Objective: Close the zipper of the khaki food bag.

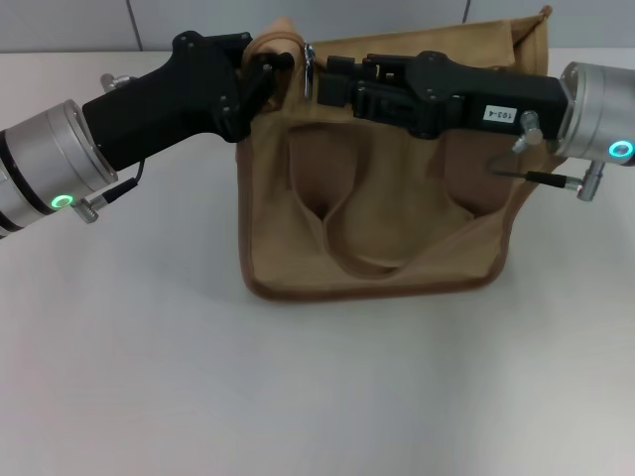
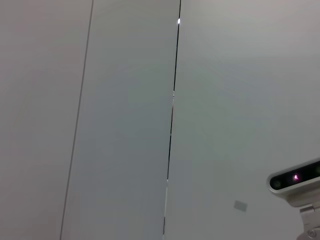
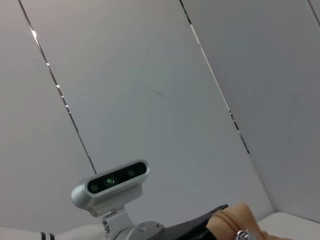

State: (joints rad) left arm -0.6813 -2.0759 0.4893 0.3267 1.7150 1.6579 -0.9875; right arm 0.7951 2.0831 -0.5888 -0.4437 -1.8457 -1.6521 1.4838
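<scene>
You have the khaki food bag (image 1: 382, 213) standing mid-table (image 1: 149, 377), toward the far edge, both arms meeting over its top.

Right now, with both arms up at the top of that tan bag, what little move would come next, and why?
Probably the right gripper moves in and closes on the silver pull tab, since it sits right beside it, while the left gripper holds the khaki food bag at its corner.

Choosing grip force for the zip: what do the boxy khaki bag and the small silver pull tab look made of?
The khaki bag looks like matte woven canvas: it sags and creases softly. The silver pull tab looks like polished metal, judging by its glint, though it is small.
</scene>
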